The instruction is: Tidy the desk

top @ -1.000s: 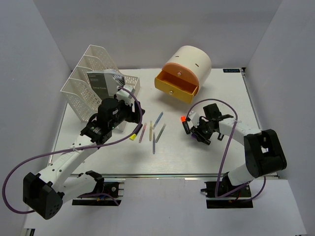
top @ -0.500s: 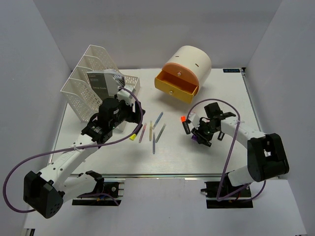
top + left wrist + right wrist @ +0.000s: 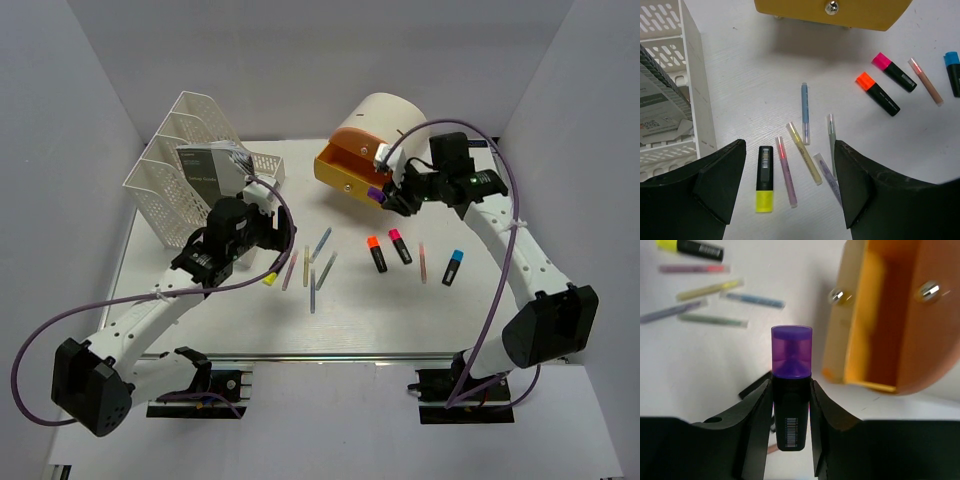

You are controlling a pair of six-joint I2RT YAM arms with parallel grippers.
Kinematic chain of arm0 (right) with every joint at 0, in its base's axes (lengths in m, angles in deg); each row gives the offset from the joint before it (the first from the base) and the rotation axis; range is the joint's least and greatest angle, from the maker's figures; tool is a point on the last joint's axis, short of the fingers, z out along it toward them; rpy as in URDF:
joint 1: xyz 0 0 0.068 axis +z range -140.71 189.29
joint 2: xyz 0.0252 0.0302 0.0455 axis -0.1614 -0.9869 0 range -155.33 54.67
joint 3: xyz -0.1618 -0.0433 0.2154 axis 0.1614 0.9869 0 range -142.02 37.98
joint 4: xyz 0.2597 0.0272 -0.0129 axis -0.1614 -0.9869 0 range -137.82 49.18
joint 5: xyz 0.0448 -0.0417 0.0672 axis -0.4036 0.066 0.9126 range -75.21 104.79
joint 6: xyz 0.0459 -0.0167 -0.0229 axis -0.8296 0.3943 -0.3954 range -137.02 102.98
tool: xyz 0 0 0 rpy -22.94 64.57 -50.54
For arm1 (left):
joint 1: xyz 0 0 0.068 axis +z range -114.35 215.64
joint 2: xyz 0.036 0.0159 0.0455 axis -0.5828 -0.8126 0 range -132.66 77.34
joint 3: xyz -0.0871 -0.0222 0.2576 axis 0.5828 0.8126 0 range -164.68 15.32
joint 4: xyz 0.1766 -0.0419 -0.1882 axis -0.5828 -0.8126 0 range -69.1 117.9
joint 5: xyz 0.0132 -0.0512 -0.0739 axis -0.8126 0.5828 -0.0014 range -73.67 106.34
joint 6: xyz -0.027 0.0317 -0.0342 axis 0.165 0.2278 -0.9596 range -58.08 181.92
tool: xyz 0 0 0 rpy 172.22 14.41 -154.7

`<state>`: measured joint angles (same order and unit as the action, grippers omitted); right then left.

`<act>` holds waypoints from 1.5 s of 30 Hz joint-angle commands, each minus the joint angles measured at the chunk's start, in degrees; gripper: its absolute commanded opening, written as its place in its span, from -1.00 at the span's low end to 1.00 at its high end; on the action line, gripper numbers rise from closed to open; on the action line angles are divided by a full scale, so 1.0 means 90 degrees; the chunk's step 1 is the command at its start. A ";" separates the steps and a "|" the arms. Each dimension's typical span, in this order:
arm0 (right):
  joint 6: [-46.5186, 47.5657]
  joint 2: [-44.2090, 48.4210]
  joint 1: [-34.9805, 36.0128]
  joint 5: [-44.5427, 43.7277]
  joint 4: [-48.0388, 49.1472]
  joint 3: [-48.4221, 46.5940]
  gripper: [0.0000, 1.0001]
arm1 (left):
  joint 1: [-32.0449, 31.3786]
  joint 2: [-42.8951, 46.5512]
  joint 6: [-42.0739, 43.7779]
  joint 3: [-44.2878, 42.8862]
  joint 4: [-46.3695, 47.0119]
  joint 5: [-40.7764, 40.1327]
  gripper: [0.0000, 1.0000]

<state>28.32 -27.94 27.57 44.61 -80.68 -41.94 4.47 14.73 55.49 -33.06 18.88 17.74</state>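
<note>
Your right tool is pinching the purple highlighter, cap pointing away from the fingers, just beside the open yellow drawer of the drawer unit (over the desk, not inside). Your left tool is spread wide and holds nothing, above the thin pens at the near left of the drawer unit. The orange highlighter, pink highlighter and blue highlighter lie on the desk in front of the drawer unit, apart from it.
</note>
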 commanded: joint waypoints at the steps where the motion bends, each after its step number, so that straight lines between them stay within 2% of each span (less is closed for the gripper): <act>1: -0.0457 -0.0303 0.0049 0.0260 0.0832 -0.0553 -1.00 | 0.0027 -0.0152 0.0100 0.0005 -0.0043 -0.0049 0.61; 5: -0.0780 -0.0820 0.0107 0.0115 0.1905 -0.1128 -1.00 | 0.0027 -0.0338 0.0168 -0.0025 -0.0121 -0.0332 0.61; 9: -0.1170 -0.1240 0.0136 -0.0120 0.2756 -0.1266 -1.00 | 0.0027 -0.0455 0.0227 -0.0005 -0.0121 -0.0411 0.62; 17: -0.1181 -0.2188 0.0097 -0.0696 0.3227 -0.1618 -0.91 | 0.0027 -0.0661 0.0286 -0.0044 -0.0190 -0.0440 0.62; 20: -0.1141 -0.2315 0.0088 -0.0765 0.3227 -0.1618 -0.81 | 0.0027 -0.0651 0.0295 -0.0054 -0.0199 -0.0430 0.62; 23: -0.1171 -0.2442 0.0068 -0.0814 0.3052 -0.1696 -0.44 | 0.0027 -0.0651 0.0286 -0.0054 -0.0209 -0.0420 0.62; 24: -0.1200 -0.2442 0.0078 -0.0804 0.3032 -0.1687 -0.25 | 0.0027 -0.0641 0.0295 -0.0064 -0.0209 -0.0430 0.62; 26: -0.1307 -0.2433 0.0058 -0.0784 0.2954 -0.1706 -0.07 | 0.0027 -0.0641 0.0286 -0.0074 -0.0209 -0.0430 0.63; 34: -0.1776 -0.1936 0.0058 -0.0648 0.2866 -0.1667 0.01 | 0.0027 -0.0817 0.0295 -0.0142 -0.0307 -0.0381 0.63; 37: -0.2155 -0.1333 0.0029 -0.0502 0.2943 -0.1327 -0.11 | 0.0027 -0.0924 0.0286 -0.0181 -0.0404 -0.0439 0.60; 39: -0.2526 -0.0863 0.0000 -0.0491 0.3235 -0.0615 -0.41 | 0.0027 -0.1070 0.0256 -0.0220 -0.0473 -0.0508 0.58; 40: -0.3108 -0.0348 -0.0097 -0.0385 0.3363 -0.0303 -0.61 | 0.0027 -0.1119 0.0266 -0.0268 -0.0541 -0.0576 0.48; 41: -0.3424 -0.0082 -0.0137 -0.0287 0.3490 0.0048 -1.00 | 0.0027 -0.1197 0.0266 -0.0298 -0.0590 -0.0615 0.43; 43: -0.3873 0.0600 -0.0341 0.0305 0.3598 0.1016 -1.00 | 0.0027 -0.1412 0.0227 -0.0357 -0.0706 -0.0771 0.25; 44: -0.3963 0.0778 -0.0439 0.0522 0.3560 0.1299 -1.00 | -0.0041 -0.1480 0.0217 -0.0425 -0.0756 -0.0849 0.06; 45: -0.4060 0.1109 -0.0478 0.0727 0.3521 0.1814 -1.00 | -0.0100 -0.1607 0.0217 -0.0445 -0.0795 -0.0889 -0.04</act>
<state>-0.47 -22.87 24.91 43.96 -51.00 -32.80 4.36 1.36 57.34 -34.31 13.72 12.15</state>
